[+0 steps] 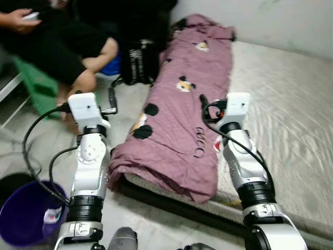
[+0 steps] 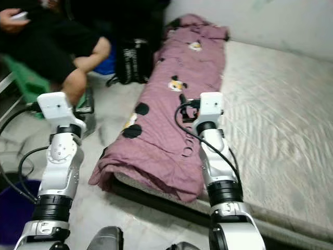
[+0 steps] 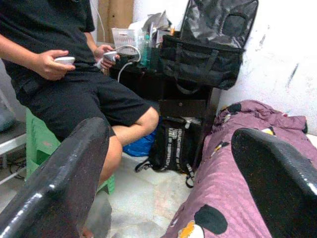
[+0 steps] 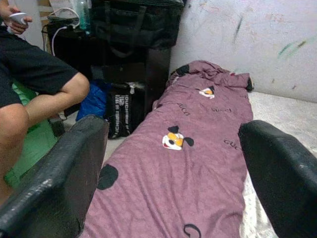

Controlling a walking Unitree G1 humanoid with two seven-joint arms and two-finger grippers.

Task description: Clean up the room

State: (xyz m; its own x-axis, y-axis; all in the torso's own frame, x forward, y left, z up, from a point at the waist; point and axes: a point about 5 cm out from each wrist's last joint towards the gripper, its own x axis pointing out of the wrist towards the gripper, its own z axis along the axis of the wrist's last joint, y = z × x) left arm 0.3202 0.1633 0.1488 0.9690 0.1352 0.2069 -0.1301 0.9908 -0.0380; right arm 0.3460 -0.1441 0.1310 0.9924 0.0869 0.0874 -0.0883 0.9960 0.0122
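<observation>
mattress (image 1: 291, 130): grey, bare on the right, on a dark bed base | purple blanket (image 1: 182, 120): folded long along mattress's left edge, near end overhanging | floor (image 1: 130, 208): pale marble tiles | on floor: purple bucket (image 1: 26, 213) near left, black backpack (image 1: 138, 62) far, green stool (image 1: 36, 86) far left

We hold both silver arms stretched forward and raised, side by side and well apart. Our left hand (image 3: 163, 183) has its two black fingers (image 3: 54, 188) spread wide, gripping nothing. Our right hand (image 4: 173, 183) is likewise spread, fingers (image 4: 54, 183) parted and empty.
</observation>
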